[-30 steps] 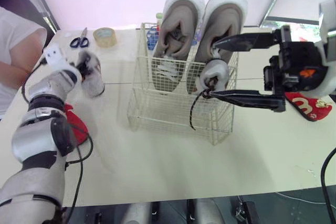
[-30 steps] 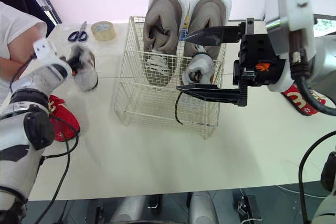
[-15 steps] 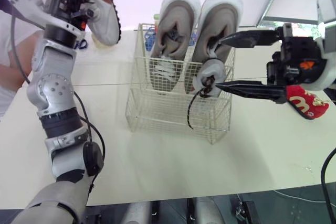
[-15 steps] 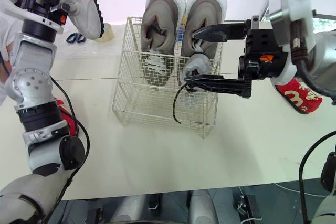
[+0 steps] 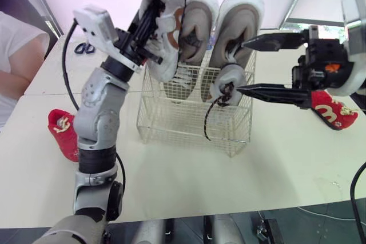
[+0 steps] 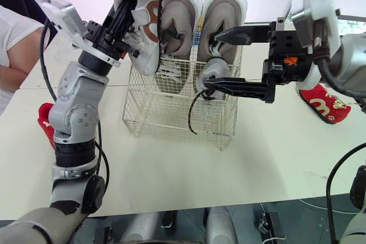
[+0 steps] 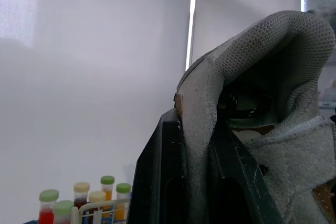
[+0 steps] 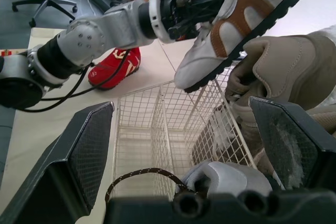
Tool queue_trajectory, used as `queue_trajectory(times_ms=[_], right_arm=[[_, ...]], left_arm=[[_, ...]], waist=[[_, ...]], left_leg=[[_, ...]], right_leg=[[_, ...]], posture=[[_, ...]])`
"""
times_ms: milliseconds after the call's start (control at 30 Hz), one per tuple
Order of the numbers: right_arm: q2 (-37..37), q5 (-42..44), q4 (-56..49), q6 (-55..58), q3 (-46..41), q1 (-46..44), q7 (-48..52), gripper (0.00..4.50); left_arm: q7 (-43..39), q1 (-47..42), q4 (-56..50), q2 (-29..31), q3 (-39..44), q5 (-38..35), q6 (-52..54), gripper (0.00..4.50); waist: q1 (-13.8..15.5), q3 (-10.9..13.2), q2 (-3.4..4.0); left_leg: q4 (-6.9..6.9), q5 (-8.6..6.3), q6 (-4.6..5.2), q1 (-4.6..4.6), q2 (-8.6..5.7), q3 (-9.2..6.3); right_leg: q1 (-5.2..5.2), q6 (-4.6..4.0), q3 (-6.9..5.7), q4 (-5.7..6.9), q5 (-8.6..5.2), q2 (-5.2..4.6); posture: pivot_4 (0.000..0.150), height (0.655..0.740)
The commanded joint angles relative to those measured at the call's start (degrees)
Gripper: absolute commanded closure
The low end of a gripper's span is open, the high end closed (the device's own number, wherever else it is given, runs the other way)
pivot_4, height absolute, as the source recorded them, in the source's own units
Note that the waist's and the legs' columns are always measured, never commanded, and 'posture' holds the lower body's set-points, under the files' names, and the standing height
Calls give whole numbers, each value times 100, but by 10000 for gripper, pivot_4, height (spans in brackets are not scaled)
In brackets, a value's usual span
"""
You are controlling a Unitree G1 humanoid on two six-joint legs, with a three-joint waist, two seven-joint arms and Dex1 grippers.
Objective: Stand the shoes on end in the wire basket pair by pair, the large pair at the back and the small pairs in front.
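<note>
Since half a second ago the left gripper (image 5: 147,27) has swung in from the far left. It now holds the small sneaker (image 5: 164,32) toe-down over the back left corner of the wire basket (image 5: 189,125), against the large pair (image 5: 240,21) standing on end at the back. The right gripper (image 5: 240,67) is spread wide, one finger above and one below the small grey shoe (image 5: 229,79) at the basket's front right. A black lace (image 5: 207,123) dangles from that shoe down the wire. One red slipper (image 5: 63,134) lies on the table left of the basket.

On the left wrist view, the black fingers (image 7: 157,182) are clamped on the sneaker's grey collar, with capped bottles (image 7: 84,198) low behind.

On the right wrist view, both fingers (image 8: 79,156) stand wide apart, gripping nothing. The basket's open cells lie between them, and the held sneaker hangs sole-down over the rim.
</note>
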Motion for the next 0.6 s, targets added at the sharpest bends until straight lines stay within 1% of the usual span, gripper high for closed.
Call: queue_trajectory(times_ms=[33,200,400,600], right_arm=[[66,-14,-104,11,67,-198,-112,0],[-33,65,-63,33,17,-268,-6,0],[-8,-4,-66,100,137,-428,-35,0],[-38,-5,-7,210,224,-683,-4,0]], left_arm=[[-31,67,-42,-22,-62,325,-525,44291],[-3,501,15,-280,-273,968,-1539,44291],[16,750,624,-527,-254,1212,-2319,44291],[-118,947,1344,-758,-449,1475,-3139,44291]], waist=[[0,0,0],[15,0,0],[13,0,0],[18,-1,1]], left_leg=[[0,0,0,0,0,0],[1,-1,1,-2,-1,0],[3,-3,-1,-2,-1,0],[3,-3,1,-2,-1,0]], right_leg=[[0,0,0,0,0,0],[0,-1,0,-4,-1,-1],[1,-2,-1,-5,-1,-3],[0,-1,-1,-5,-1,-3]], posture=[[1500,7400],[1500,7400],[1500,7400],[1500,7400]])
